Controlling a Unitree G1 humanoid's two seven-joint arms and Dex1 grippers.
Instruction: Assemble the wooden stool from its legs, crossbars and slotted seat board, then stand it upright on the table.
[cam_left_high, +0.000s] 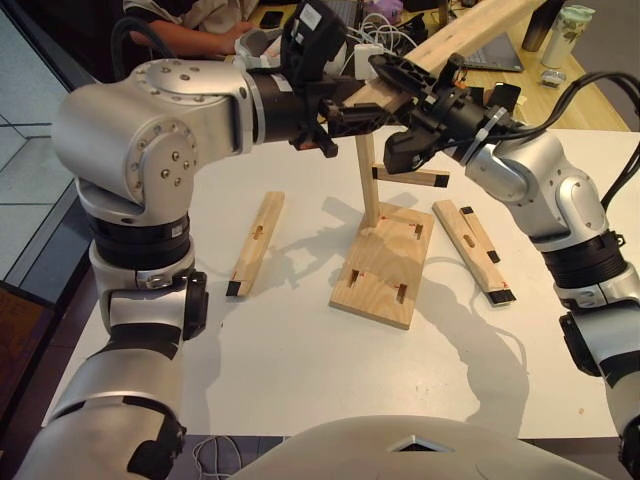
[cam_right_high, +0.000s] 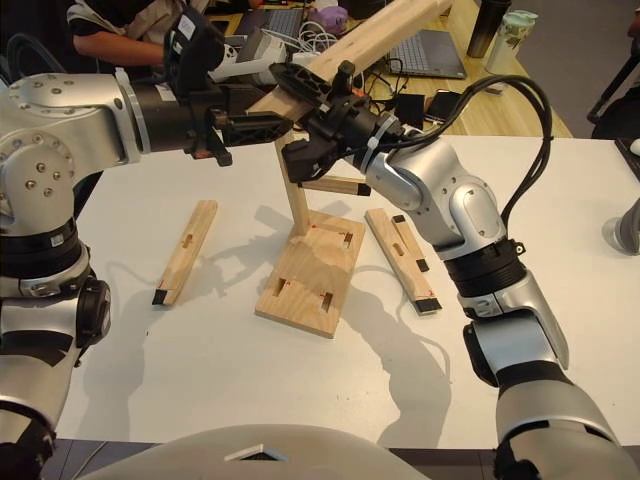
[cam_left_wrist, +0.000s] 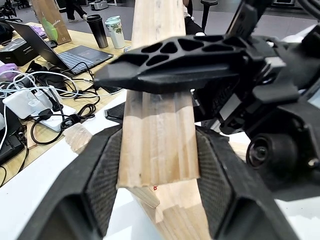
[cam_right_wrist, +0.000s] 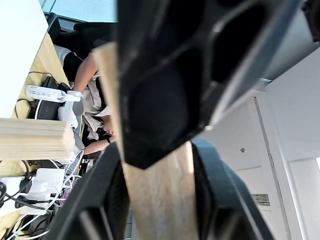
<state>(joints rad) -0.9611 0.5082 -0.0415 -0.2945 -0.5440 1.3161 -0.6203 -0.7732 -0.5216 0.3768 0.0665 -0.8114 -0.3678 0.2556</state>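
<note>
White table (cam_left_high: 300, 370), cluttered desk behind. Seat board (cam_left_high: 385, 270) lies flat, slots up. One leg (cam_left_high: 370, 190) upright in it, crossbar (cam_left_high: 412, 178) jutting sideways. Left loose leg (cam_left_high: 256, 243) and right loose leg (cam_left_high: 476, 245) lie flanking board.

Left gripper (cam_left_wrist: 157, 150) and right gripper (cam_right_wrist: 157, 190) both clamped on raised bar (cam_left_high: 480, 25) above upright leg (probably handing it from left to right).

Bar's lower end masked by fingers, far end cut off. Contact with leg unreadable.

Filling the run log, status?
Left end effector, right end effector both shut on raised wooden bar. Seat board flat, one upright leg slotted in. Left loose leg, right loose leg flank board, apart from it.
</note>
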